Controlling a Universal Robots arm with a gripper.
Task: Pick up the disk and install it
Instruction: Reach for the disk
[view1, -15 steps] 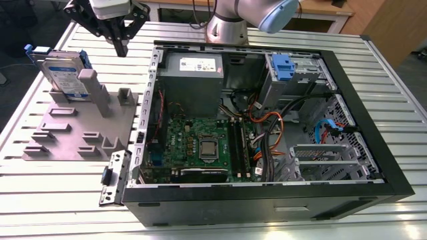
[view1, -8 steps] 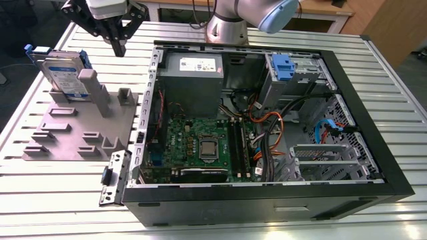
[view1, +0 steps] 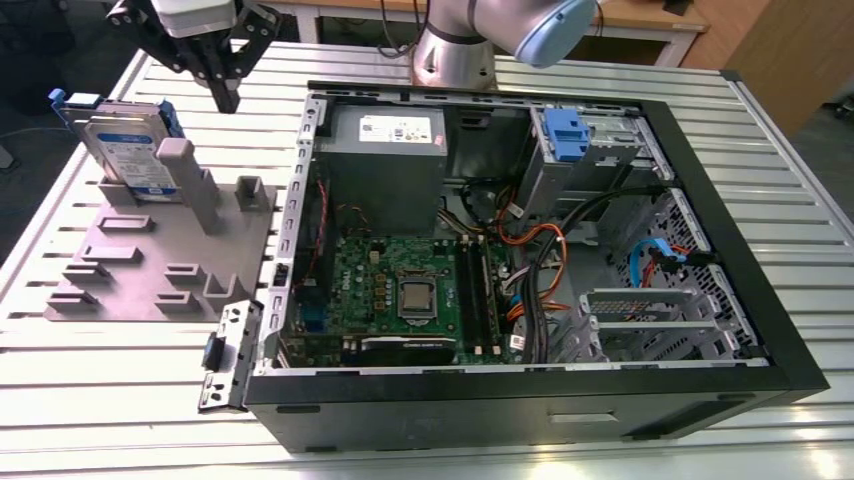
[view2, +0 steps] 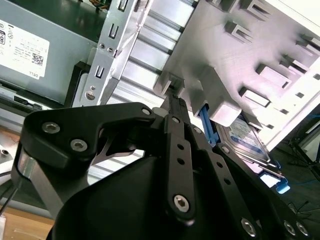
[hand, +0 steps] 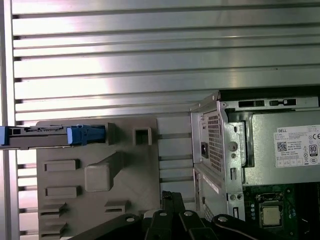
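Note:
The disk (view1: 131, 150) stands on edge in a slot of the grey fixture (view1: 147, 270), silver with a white-and-blue label and blue rails. My gripper (view1: 227, 100) hangs above the fixture, to the exterior view's right of the disk and clear of it. Its black fingers are shut together with nothing between them. In the first wrist view the disk (hand: 50, 136) is seen edge-on, with the gripper (hand: 170, 196) well apart from it. In the second wrist view the gripper (view2: 172, 100) points at the fixture (view2: 250, 40) near the disk (view2: 247, 140).
The open computer case (view1: 721, 230) lies on the slatted metal table (view1: 120, 380), at the exterior view's right of the fixture. Inside are a grey power supply (view1: 387, 140), a drive cage with a blue latch (view1: 567, 135), the motherboard (view1: 400, 290) and loose cables (view1: 547, 250).

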